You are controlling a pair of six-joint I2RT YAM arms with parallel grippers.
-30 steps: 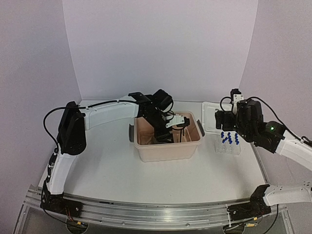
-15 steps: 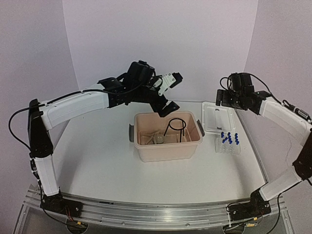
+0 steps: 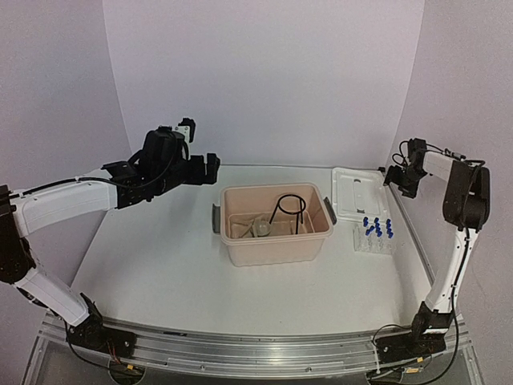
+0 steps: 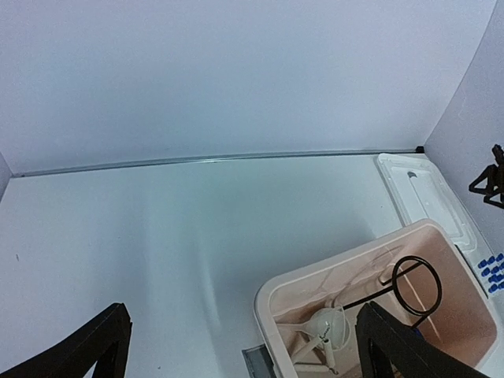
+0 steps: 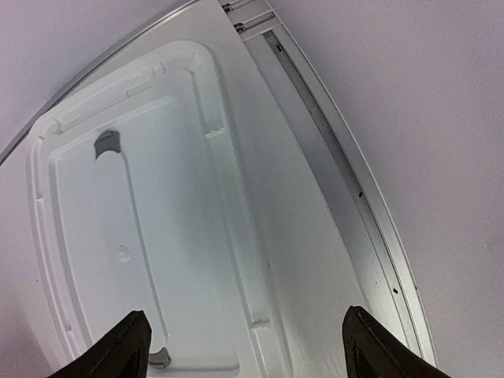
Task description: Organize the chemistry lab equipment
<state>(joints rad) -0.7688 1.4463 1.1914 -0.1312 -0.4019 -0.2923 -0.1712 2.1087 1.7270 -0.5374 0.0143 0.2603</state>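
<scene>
The black wire ring stand stands inside the beige tub, with the clear funnel beside it. In the left wrist view the ring stand, the funnel and a wooden clamp lie in the tub. The clear tube rack with blue-capped tubes stands right of the tub. My left gripper is open and empty, high and left of the tub; it also shows in its wrist view. My right gripper is open and empty above the white lid's far right edge, as its wrist view shows.
The white rectangular lid lies flat behind the rack, near the right wall; it also shows in the right wrist view. A metal rail runs along the table's right edge. White walls close in the back and sides.
My left gripper has risen out of the tub and swung back to the left, empty. My right gripper has moved from over the tube rack to the far right corner above the lid.
</scene>
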